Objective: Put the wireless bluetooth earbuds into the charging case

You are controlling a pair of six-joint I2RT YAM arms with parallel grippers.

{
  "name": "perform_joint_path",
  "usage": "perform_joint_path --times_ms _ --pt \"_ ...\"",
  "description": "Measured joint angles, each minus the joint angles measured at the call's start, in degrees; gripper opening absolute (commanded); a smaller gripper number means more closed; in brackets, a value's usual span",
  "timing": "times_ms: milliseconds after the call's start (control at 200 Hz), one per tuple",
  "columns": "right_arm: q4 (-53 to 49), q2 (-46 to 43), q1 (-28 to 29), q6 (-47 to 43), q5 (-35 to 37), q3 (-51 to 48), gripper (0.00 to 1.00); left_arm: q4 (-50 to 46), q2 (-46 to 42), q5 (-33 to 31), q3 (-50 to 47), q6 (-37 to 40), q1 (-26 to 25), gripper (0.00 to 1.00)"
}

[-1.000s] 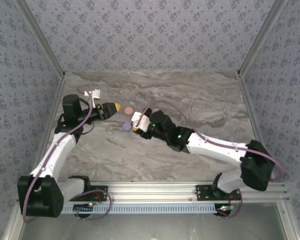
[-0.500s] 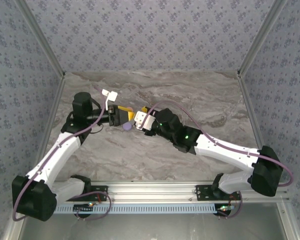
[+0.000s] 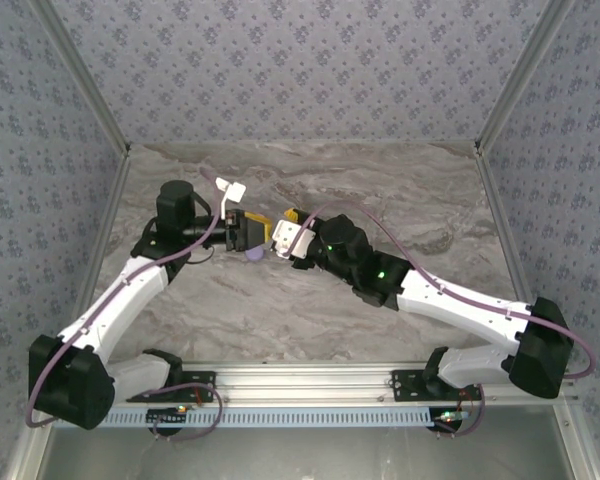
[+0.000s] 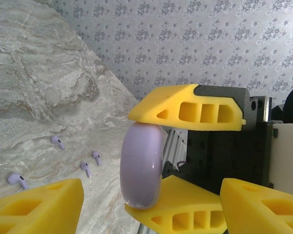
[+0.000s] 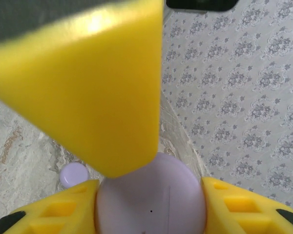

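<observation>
A lavender round charging case (image 4: 141, 165) is held on edge above the table, with my right gripper (image 5: 150, 207) shut on it. In the right wrist view the charging case (image 5: 151, 195) sits between my own yellow fingers (image 5: 51, 212). My left gripper (image 4: 151, 209) is open, and its fingertips (image 4: 36, 204) stand on either side of the held case without touching it. The two grippers meet nose to nose at the left gripper (image 3: 245, 230) and the right gripper (image 3: 285, 238). Several lavender earbuds (image 4: 57, 142) lie loose on the marble table beyond.
A second lavender round case (image 3: 252, 254) lies flat on the table just below the two grippers; it is the round case (image 5: 73, 174) behind the fingers in the right wrist view. Patterned walls enclose the marble table (image 3: 380, 190) on three sides.
My left arm has swung right and turned its gripper to face the right gripper, covering the pink case. The right gripper has shifted slightly right with the lavender case in it.
</observation>
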Motion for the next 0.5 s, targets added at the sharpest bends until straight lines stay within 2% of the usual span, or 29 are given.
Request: perform_joint_path --times_ms 260,505 --pt "0.09 -0.09 -0.02 0.02 -1.6 0.0 0.48 0.31 1.4 0.04 0.17 0.46 -1.14 0.58" --pt "0.11 -0.09 -0.02 0.04 -2.21 0.0 0.48 0.35 2.78 0.44 1.22 1.18 -2.27 0.34"
